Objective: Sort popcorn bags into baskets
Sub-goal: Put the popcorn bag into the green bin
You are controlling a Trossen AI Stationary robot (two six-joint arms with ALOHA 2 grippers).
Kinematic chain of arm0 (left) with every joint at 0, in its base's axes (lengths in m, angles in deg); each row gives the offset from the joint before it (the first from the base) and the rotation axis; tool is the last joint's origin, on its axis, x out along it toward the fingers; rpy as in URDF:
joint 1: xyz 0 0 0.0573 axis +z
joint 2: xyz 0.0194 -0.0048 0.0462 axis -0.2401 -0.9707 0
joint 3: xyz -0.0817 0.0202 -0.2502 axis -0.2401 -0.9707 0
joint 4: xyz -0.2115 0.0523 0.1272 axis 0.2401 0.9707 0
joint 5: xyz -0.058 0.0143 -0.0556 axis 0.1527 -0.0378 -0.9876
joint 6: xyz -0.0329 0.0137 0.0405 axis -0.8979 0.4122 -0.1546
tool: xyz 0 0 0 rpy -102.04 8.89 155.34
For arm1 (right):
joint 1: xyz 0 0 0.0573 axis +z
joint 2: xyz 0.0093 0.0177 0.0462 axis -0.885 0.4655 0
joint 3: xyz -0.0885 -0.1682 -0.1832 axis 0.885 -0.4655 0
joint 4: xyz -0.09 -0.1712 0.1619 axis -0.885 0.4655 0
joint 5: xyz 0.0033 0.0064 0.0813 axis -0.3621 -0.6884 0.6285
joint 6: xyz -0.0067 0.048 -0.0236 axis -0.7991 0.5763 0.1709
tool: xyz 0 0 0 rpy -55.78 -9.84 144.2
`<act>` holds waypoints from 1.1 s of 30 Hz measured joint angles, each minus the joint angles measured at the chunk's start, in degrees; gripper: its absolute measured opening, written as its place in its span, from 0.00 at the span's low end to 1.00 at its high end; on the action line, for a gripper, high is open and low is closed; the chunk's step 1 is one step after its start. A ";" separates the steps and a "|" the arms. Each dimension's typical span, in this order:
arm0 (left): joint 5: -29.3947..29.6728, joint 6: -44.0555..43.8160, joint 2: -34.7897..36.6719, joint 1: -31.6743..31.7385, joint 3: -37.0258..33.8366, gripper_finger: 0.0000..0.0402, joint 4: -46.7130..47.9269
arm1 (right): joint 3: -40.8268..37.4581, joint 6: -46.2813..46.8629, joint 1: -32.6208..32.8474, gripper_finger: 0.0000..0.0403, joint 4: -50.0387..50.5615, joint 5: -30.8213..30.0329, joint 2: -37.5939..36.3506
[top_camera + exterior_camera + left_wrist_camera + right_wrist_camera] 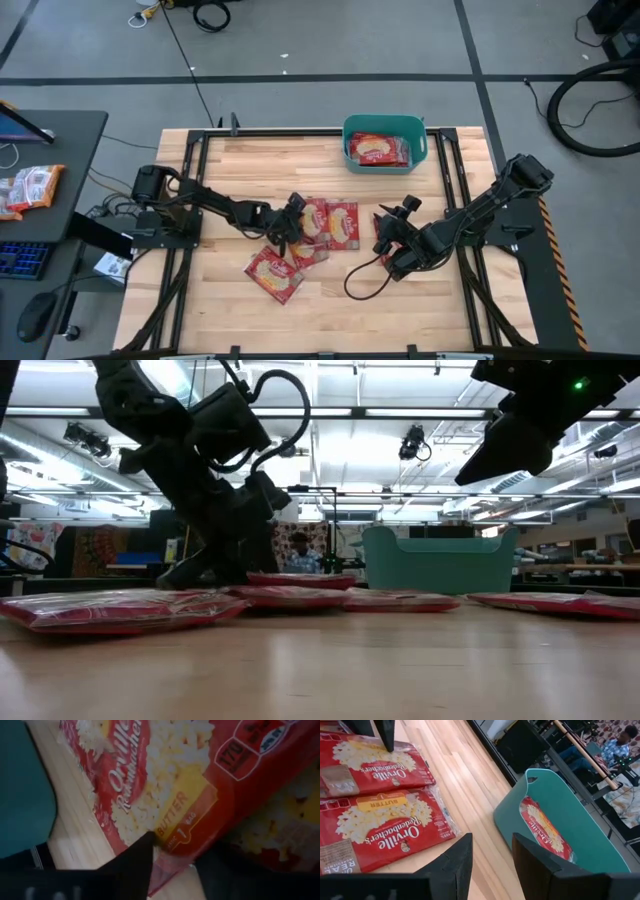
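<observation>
Wooden slatted surface sat on a dark frame over grey floor; a side desk with a keyboard stood off to the left, and the low view looked into a lit workshop with a seated person far behind.

Teal basket stood at the far edge of the surface, holding at least one Orville Redenbacher's popcorn bag lying flat inside; the right wrist view showed that bag resting against the basket floor.

Remaining popcorn bags lay loose mid-surface: an overlapping cluster, one nearer bag, and one partly under the right arm; the overlap probably explains why the arm worked from the cluster's edge rather than its middle.

Left pincer was down at the left side of the cluster; its wrist view showed one dark finger at the corner of a butter-flavour bag, the other finger apparently on the opposite side of that edge; judged to be closing on the bag's edge, a sensible hold for a thin flat packet that offers no other purchase.

Right pincer hung raised above the surface, fingers spread with nothing between them, pointed between the basket and the nearest bags; judged waiting.

Sorting was early: most bags were not yet in the basket.
</observation>
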State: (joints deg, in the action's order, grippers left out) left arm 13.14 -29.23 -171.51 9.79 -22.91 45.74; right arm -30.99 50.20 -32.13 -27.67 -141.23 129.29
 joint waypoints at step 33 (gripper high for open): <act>-0.78 -39.16 6.36 -1.29 17.23 0.03 27.85 | -0.02 -57.43 -10.13 0.56 -57.39 24.16 7.39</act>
State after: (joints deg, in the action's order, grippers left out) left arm 12.37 -68.39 -165.15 8.50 -5.67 73.59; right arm -31.02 -7.23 -42.26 -85.07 -117.07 136.68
